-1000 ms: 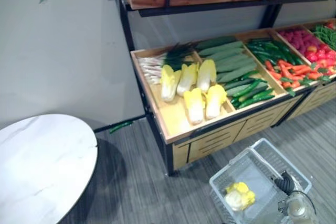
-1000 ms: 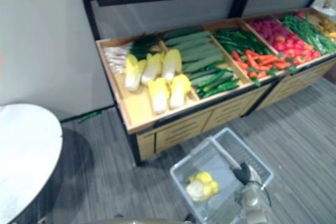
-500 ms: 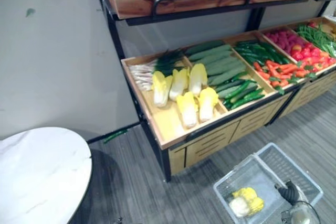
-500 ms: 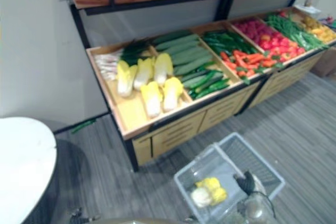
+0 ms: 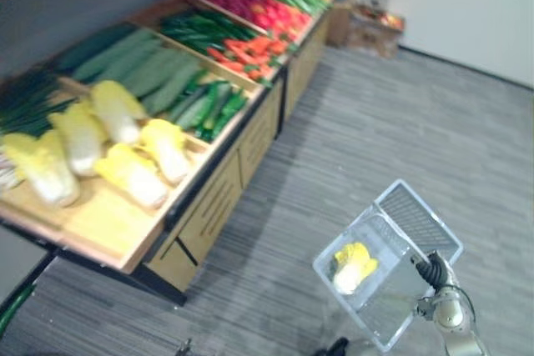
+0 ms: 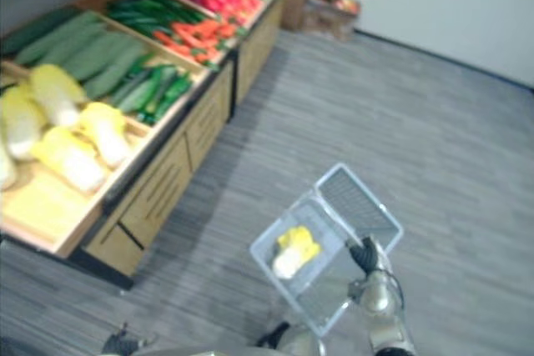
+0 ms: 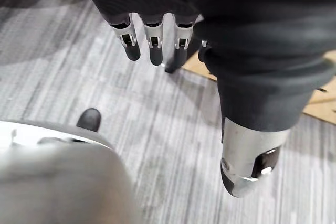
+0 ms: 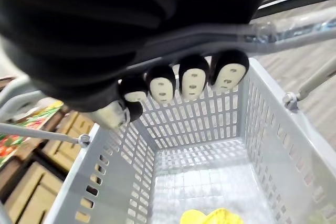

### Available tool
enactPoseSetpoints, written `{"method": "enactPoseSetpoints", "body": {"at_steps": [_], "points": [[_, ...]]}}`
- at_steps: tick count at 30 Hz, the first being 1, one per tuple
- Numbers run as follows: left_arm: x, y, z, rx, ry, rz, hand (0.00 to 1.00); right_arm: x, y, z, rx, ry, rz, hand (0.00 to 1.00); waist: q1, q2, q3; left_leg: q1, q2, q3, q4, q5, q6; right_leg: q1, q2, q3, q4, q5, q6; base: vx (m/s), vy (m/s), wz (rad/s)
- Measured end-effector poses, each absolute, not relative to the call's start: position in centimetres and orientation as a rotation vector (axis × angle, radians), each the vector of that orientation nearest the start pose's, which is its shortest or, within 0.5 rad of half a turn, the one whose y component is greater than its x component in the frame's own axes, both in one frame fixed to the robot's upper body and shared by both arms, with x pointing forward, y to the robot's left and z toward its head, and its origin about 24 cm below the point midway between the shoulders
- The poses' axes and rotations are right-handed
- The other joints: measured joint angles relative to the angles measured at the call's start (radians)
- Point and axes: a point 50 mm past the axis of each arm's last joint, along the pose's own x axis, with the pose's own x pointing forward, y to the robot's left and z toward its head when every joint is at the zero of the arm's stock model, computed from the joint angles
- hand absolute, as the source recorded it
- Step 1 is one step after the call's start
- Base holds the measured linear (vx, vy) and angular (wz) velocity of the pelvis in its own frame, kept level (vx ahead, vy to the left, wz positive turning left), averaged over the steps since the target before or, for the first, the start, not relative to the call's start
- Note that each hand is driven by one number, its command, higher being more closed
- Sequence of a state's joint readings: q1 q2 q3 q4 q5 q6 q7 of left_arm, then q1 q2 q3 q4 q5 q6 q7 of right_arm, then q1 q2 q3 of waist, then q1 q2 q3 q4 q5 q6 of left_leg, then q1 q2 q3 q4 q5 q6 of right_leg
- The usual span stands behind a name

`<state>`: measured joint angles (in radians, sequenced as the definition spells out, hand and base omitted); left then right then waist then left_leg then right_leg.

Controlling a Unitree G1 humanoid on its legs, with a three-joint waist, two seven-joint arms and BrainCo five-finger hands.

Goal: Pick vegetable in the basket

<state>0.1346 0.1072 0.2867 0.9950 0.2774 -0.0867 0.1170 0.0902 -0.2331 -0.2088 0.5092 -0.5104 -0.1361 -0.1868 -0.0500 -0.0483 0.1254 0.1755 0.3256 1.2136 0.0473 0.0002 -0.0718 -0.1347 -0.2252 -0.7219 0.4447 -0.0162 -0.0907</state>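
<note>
Left eye view: floor (image 5: 400, 114), produce stand (image 5: 213, 202), basket (image 5: 415, 216)

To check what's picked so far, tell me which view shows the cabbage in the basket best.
The left eye view: the yellow cabbage lies whole in the grey basket, seen from above. The right eye view shows much the same. The right wrist view catches just a yellow edge of it, past the right hand.
</note>
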Motion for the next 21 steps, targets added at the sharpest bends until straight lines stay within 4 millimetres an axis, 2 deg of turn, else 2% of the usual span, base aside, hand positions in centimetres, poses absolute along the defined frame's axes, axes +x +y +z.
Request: {"method": "enactPoseSetpoints", "body": {"at_steps": [1, 2, 3, 4, 5, 6, 7, 8, 9, 10, 11, 12, 13, 14, 16, 17, 18, 20, 21], "points": [[9.0, 23.0, -15.1, 0.253, 1.029, 0.29, 0.0, 18.9, -27.3, -5.3, -0.723, 0.446, -0.283, 1.0, 0.009, 0.022, -0.008, 0.004, -0.008, 0.022, -0.025, 0.023, -0.012, -0.001, 0.03, 0.069, -0.056, -0.059, 0.051, -0.17, -0.255, -0.85], [9.4, 23.3, -14.9, 0.253, 1.012, 0.304, 0.0, 18.2, -27.4, -5.6, -0.724, 0.464, -0.286, 1.0, -0.006, -0.006, -0.005, 0.004, -0.018, 0.038, 0.016, 0.009, -0.013, -0.003, -0.021, 0.088, -0.014, -0.136, 0.074, -0.09, -0.21, -0.5], [9.6, 23.4, -14.9, 0.254, 1.006, 0.311, 0.0, 17.7, -27.5, -5.9, -0.724, 0.483, -0.287, 1.0, -0.006, -0.021, -0.01, 0.003, -0.019, 0.042, 0.049, -0.002, -0.011, 0.001, -0.039, 0.1, -0.02, -0.164, 0.103, -0.04, -0.31, -0.36], [9.7, 23.6, -14.8, 0.251, 0.999, 0.332, 0.0, 17.1, -27.7, -6.1, -0.735, 0.499, -0.281, 1.0, -0.002, -0.029, -0.017, 0.003, 0.021, 0.07, 0.143, -0.034, -0.023, 0.001, -0.006, 0.132, -0.078, -0.197, 0.115, -0.05, -0.378, -0.71], [9.5, 23.2, -14.9, 0.234, 1.006, 0.339, 0.0, 17.2, -27.8, -6.0, -0.748, 0.496, -0.276, 1.0, 0.01, 0.008, -0.014, 0.002, 0.083, 0.094, 0.204, -0.048, -0.027, 0.015, 0.048, 0.146, -0.128, -0.177, 0.103, -0.06, -0.35, -0.92], [8.8, 22.5, -15.3, 0.218, 1.028, 0.336, 0.0, 16.9, -27.9, -6.1, -0.754, 0.504, -0.271, 1.0, 0.006, 0.039, -0.015, 0.001, 0.146, 0.113, 0.272, -0.049, -0.027, 0.037, 0.107, 0.156, -0.194, -0.148, 0.079, -0.05, -0.246, -0.73], [8.6, 21.9, -15.4, 0.206, 1.036, 0.329, 0.0, 16.4, -28.0, -6.3, -0.754, 0.519, -0.271, 1.0, -0.007, 0.056, -0.015, 0.005, 0.214, 0.116, 0.348, -0.048, -0.026, 0.061, 0.154, 0.159, -0.241, -0.134, 0.063, -0.03, -0.144, -0.41], [8.7, 21.6, -15.5, 0.204, 1.037, 0.319, 0.0, 16.1, -28.1, -6.3, -0.758, 0.524, -0.275, 1.0, -0.01, 0.07, -0.018, 0.006, 0.245, 0.114, 0.383, -0.043, -0.027, 0.077, 0.173, 0.159, -0.261, -0.129, 0.056, -0.03, -0.134, -0.24], [9.0, 21.0, -15.5, 0.202, 1.031, 0.301, 0.0, 15.6, -28.3, -6.2, -0.766, 0.527, -0.277, 1.0, -0.025, 0.069, -0.017, 0.012, 0.286, 0.11, 0.431, -0.017, -0.032, 0.099, 0.199, 0.165, -0.294, -0.119, 0.048, -0.01, -0.124, -0.19], [9.0, 20.8, -15.5, 0.203, 1.028, 0.291, 0.0, 15.6, -28.2, -6.1, -0.768, 0.517, -0.277, 1.0, -0.028, 0.072, -0.017, 0.027, 0.3, 0.108, 0.453, 0.016, -0.036, 0.114, 0.209, 0.181, -0.313, -0.112, 0.043, 0.0, -0.117, -0.49], [9.3, 20.6, -15.5, 0.209, 1.015, 0.279, 0.0, 15.7, -28.3, -5.7, -0.775, 0.499, -0.278, 1.0, -0.024, 0.063, -0.012, 0.036, 0.301, 0.06, 0.48, 0.06, -0.031, 0.123, 0.212, 0.222, -0.328, -0.105, 0.033, -0.02, -0.085, -0.65], [9.4, 20.6, -15.4, 0.211, 1.008, 0.275, 0.0, 15.8, -28.3, -5.6, -0.779, 0.489, -0.275, 1.0, -0.021, 0.052, -0.005, 0.027, 0.298, 0.013, 0.496, 0.062, -0.034, 0.125, 0.209, 0.251, -0.334, -0.102, 0.032, -0.03, -0.021, -0.92], [9.5, 20.5, -15.3, 0.198, 0.994, 0.277, 0.0, 16.3, -28.3, -5.3, -0.786, 0.473, -0.274, 1.0, -0.019, 0.047, 0.0, -0.023, 0.251, -0.159, 0.523, 0.015, -0.069, 0.127, 0.198, 0.297, -0.347, -0.089, 0.03, -0.04, 0.008, -0.93], [9.6, 20.4, -15.3, 0.189, 0.983, 0.282, 0.0, 16.5, -28.3, -5.2, -0.789, 0.464, -0.27, 1.0, -0.019, 0.048, 0.001, -0.062, 0.195, -0.293, 0.524, -0.031, -0.08, 0.13, 0.189, 0.332, -0.363, -0.075, 0.037, -0.04, 0.042, -1.04], [9.5, 20.4, -15.1, 0.203, 0.962, 0.271, 0.0, 16.4, -28.3, -5.3, -0.79, 0.472, -0.264, 1.0, -0.017, 0.065, 0.01, -0.109, 0.063, -0.518, 0.448, -0.107, -0.077, 0.153, 0.181, 0.385, -0.406, -0.061, 0.06, -0.05, 0.066, -0.94], [9.4, 20.4, -15.0, 0.205, 0.951, 0.269, 0.0, 16.0, -28.3, -5.5, -0.788, 0.484, -0.264, 1.0, -0.019, 0.073, 0.014, -0.122, 0.004, -0.608, 0.357, -0.117, -0.084, 0.16, 0.18, 0.397, -0.412, -0.058, 0.065, -0.04, 0.115, -0.62], [9.3, 20.5, -15.0, 0.205, 0.948, 0.27, 0.0, 15.8, -28.3, -5.6, -0.789, 0.492, -0.263, 1.0, -0.019, 0.075, 0.015, -0.126, -0.027, -0.659, 0.28, -0.115, -0.088, 0.162, 0.179, 0.399, -0.413, -0.057, 0.067, -0.03, 0.113, -0.31], [9.3, 20.6, -14.9, 0.203, 0.944, 0.274, 0.0, 15.6, -28.4, -5.7, -0.791, 0.497, -0.265, 1.0, -0.019, 0.077, 0.016, -0.141, -0.057, -0.712, 0.158, -0.094, -0.079, 0.157, 0.179, 0.4, -0.413, -0.059, 0.066, -0.01, 0.133, -0.12], [9.2, 20.6, -14.9, 0.186, 0.942, 0.282, 0.0, 15.6, -28.7, -5.5, -0.8, 0.496, -0.271, 1.0, -0.015, 0.084, 0.019, -0.153, -0.065, -0.726, 0.094, -0.042, -0.081, 0.15, 0.181, 0.399, -0.413, -0.054, 0.073, 0.03, 0.222, -0.11]]}}
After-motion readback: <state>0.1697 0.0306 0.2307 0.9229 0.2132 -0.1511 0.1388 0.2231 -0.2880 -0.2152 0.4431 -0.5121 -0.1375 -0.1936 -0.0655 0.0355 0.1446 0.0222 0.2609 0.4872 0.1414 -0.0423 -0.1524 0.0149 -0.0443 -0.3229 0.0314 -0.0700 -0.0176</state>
